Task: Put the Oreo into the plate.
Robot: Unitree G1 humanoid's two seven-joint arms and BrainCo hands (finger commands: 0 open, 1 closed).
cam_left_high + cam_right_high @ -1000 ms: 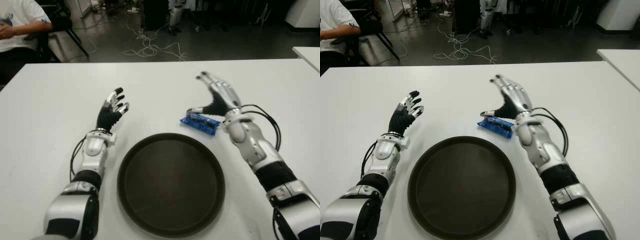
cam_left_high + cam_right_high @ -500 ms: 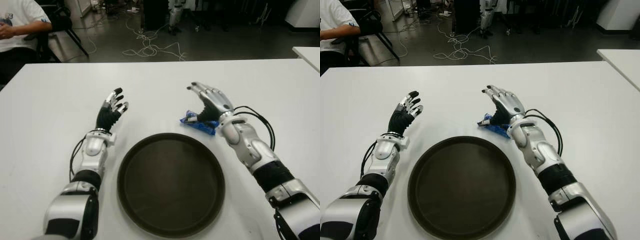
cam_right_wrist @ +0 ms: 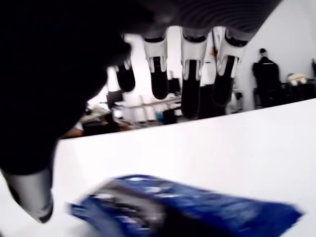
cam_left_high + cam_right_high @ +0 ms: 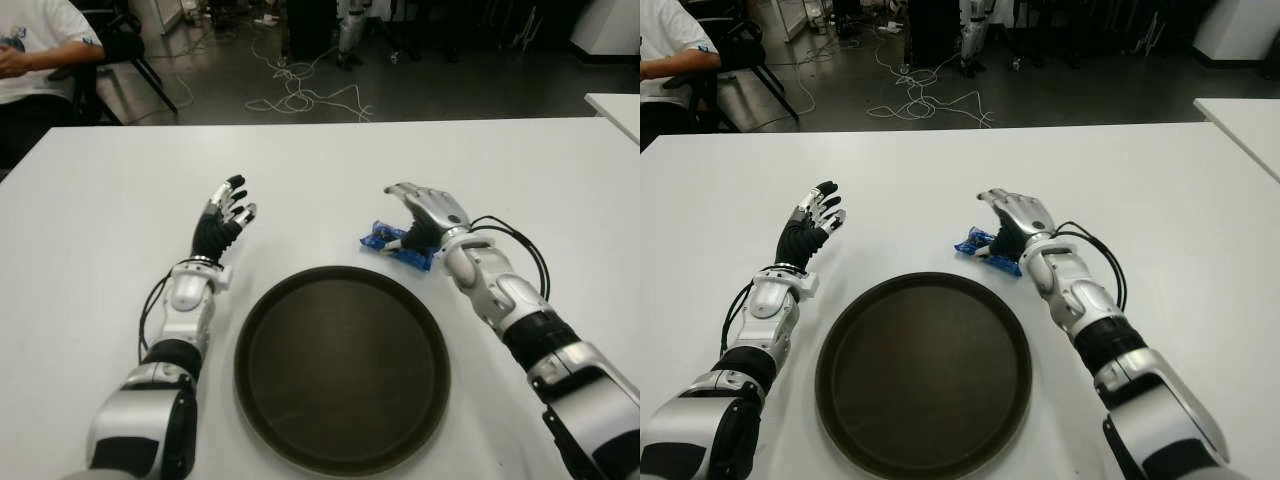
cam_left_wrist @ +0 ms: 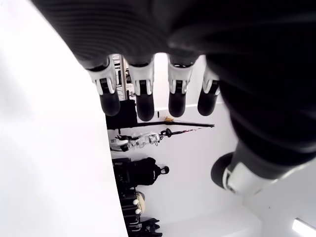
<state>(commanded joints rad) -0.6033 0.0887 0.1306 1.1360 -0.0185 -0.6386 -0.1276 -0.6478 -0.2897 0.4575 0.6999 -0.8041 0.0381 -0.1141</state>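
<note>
Right hand (image 4: 425,215): arched over one Oreo (image 4: 392,241) pack, fingers unclenched, not gripping. Left hand (image 4: 222,222): raised left of one plate (image 4: 342,366), fingers spread, empty

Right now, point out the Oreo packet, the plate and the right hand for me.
Oreo packet (image 4: 381,236): left eye view, its exposed blue end beside the hand.
Plate (image 4: 341,458): left eye view, near rim.
Right hand (image 4: 430,212): left eye view, back of the hand, over the packet.
</note>
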